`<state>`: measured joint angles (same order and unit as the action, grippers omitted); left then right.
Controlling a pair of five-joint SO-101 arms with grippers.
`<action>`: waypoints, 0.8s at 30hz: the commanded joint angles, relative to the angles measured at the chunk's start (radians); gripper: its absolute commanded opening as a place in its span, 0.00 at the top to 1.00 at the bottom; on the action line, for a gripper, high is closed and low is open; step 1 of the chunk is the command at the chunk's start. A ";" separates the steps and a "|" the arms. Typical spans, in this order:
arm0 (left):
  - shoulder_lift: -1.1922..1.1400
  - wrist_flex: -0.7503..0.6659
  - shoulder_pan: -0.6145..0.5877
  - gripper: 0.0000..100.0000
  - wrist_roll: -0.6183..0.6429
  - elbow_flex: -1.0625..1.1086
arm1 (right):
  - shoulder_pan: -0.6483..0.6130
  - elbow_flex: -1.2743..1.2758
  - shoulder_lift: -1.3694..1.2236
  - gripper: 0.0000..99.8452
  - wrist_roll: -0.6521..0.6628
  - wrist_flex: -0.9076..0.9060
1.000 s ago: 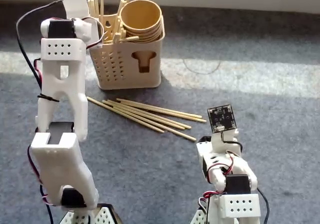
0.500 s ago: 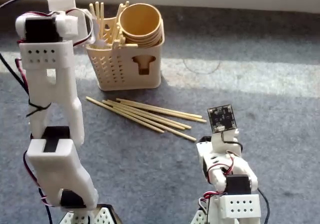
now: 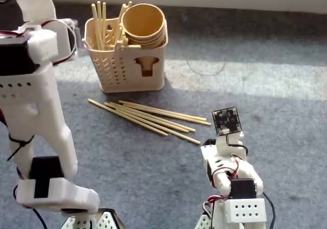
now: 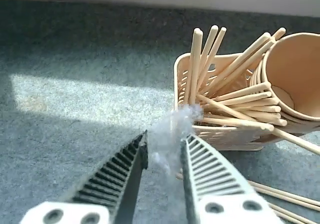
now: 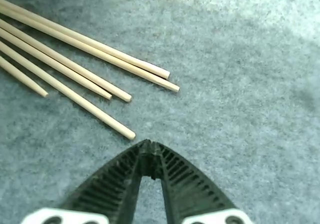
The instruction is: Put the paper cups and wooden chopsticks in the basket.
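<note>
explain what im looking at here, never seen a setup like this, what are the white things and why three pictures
The white things are two small robot arms. The high view looks down from a fixed camera: the left arm is the big one near the lens, the right arm sits low at the other side. The other two pictures come from a camera on each arm's wrist. On the grey carpet stands a cream basket holding stacked paper cups and some wooden chopsticks; more loose chopsticks lie in front of it. The left arm's fingers stand apart near the basket, with a scrap of clear film at their tips. The right arm's fingers are closed on nothing, over the carpet near the loose chopsticks' ends.
</note>
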<state>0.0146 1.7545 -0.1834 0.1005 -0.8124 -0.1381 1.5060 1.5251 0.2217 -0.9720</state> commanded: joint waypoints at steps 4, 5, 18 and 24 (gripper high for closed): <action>0.274 0.006 0.048 0.91 -0.077 0.377 | -0.007 -0.004 0.005 0.95 -0.002 0.027; 0.306 0.005 0.058 0.91 -0.074 0.447 | -0.007 -0.004 0.005 0.95 -0.003 0.027; 0.615 -0.425 0.071 0.90 0.072 1.303 | -0.005 -0.004 0.005 0.95 -0.003 0.027; 0.515 -0.690 0.008 0.82 0.167 1.494 | -0.005 -0.004 0.005 0.95 -0.003 0.027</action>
<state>0.5685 1.1792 -0.1435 0.2325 0.6544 -0.1396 1.5060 1.5251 0.2217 -0.9720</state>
